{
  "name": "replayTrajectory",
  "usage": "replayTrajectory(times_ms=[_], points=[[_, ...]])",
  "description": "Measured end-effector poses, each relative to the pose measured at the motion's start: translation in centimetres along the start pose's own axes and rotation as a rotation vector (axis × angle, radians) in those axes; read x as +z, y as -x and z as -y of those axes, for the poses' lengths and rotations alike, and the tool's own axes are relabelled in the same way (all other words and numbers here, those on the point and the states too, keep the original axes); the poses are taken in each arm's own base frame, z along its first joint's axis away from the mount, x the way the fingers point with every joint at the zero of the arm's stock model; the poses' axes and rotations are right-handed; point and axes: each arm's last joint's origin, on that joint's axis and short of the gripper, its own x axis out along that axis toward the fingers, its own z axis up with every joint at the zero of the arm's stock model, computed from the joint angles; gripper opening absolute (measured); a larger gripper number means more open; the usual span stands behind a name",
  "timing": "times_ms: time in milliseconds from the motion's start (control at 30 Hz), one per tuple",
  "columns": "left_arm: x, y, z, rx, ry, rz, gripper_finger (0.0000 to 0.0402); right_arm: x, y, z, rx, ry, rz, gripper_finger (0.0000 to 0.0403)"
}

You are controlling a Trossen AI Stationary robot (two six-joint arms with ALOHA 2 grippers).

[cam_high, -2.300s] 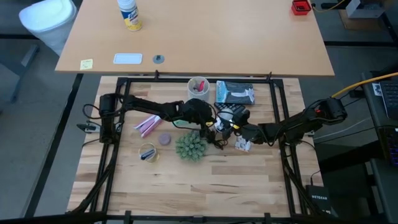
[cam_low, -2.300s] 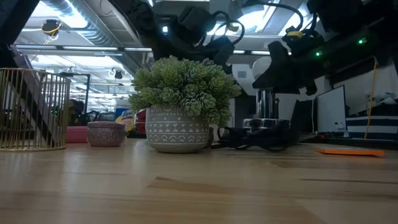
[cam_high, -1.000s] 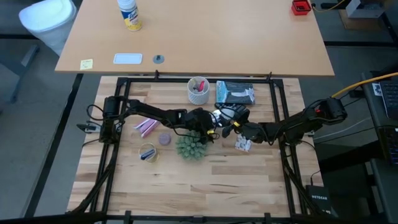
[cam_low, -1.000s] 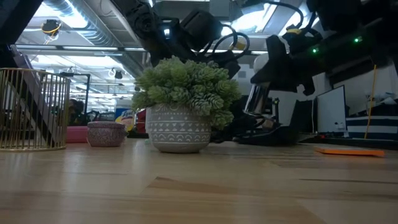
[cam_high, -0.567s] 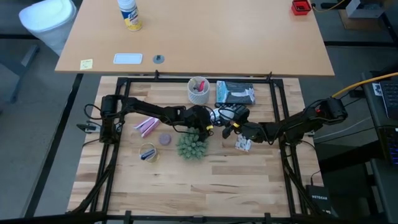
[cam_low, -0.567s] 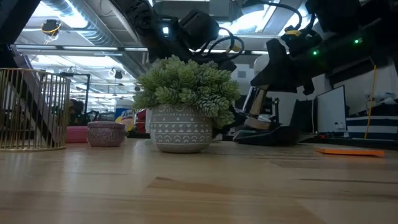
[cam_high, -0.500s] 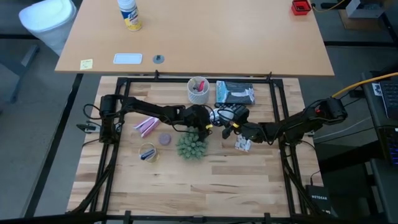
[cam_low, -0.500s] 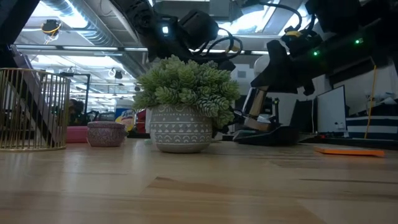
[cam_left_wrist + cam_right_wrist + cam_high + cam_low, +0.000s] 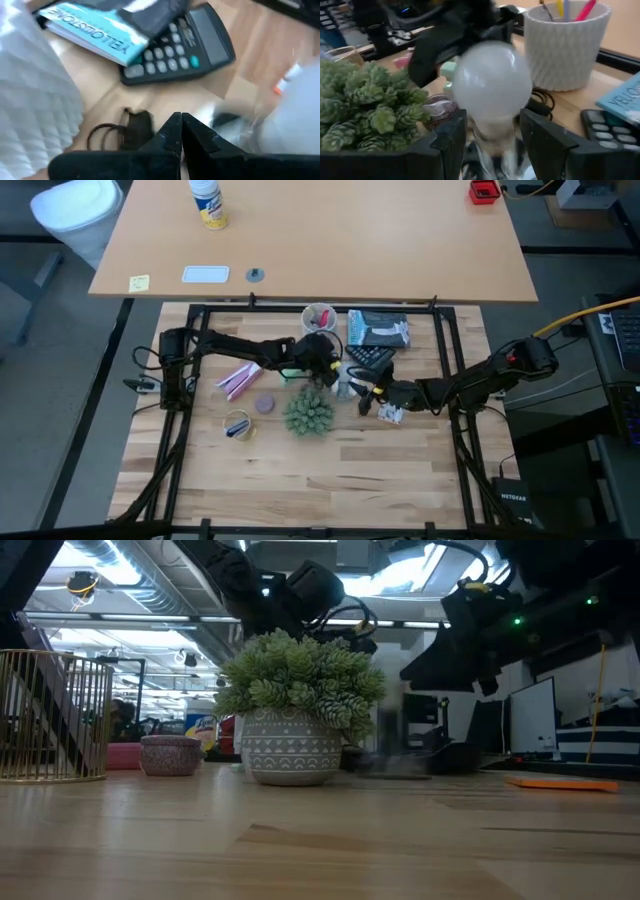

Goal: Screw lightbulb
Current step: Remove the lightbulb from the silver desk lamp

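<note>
The lightbulb (image 9: 491,85) sits right between the right gripper's (image 9: 492,132) two dark fingers (image 9: 449,136), white globe up above the fingertips, neck down in the gap between them. Fingers partway apart, not closed onto the bulb, so the right gripper isn't grasping it. Base itself is blurred, can't tell what it rests on or in.

From above, the right gripper (image 9: 372,398) reaches in from the right to mid-table, just right of the green plant (image 9: 307,414); the bulb (image 9: 347,389) shows as a small pale blob at its tip, between the two arms. Small white crumpled thing (image 9: 390,414) lies just under the right arm.

Left gripper (image 9: 328,367) comes in from the left, ends just above the plant and near the bulb. In its wrist view the fingers (image 9: 169,136) are pressed together, clenched, nothing between them; left gripper (image 9: 181,137) hangs over a black cord loop (image 9: 120,131) on the wood. Blurry pale shape beside it in that view, can't tell what it is.

Black calculator (image 9: 177,47) and a teal-covered book (image 9: 95,30) lie beyond the left fingers, book edge touching the calculator. White ribbed cup (image 9: 567,45) with pens stands behind the bulb, apart from it. Low view: plant in its patterned pot (image 9: 292,748) up front, gold wire basket (image 9: 55,715) at left, small pink jar (image 9: 172,754) between them, both arms dark behind the plant
</note>
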Motion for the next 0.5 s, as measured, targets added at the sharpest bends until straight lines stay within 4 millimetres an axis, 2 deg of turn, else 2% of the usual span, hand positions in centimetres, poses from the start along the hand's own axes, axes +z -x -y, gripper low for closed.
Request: replayTrajectory(times_ms=[100, 500], points=[[0.08, -0.19, -0.47, 0.001, 0.022, 0.0, 0.0001, -0.04, -0.02, -0.01, 0.014, 0.006, -0.009, 0.0185], [-0.21, -0.1, 0.13, -0.022, -0.038, -0.014, 0.0001, -0.31, -0.04, 0.19, -0.004, 0.03, -0.032, 0.0185]])
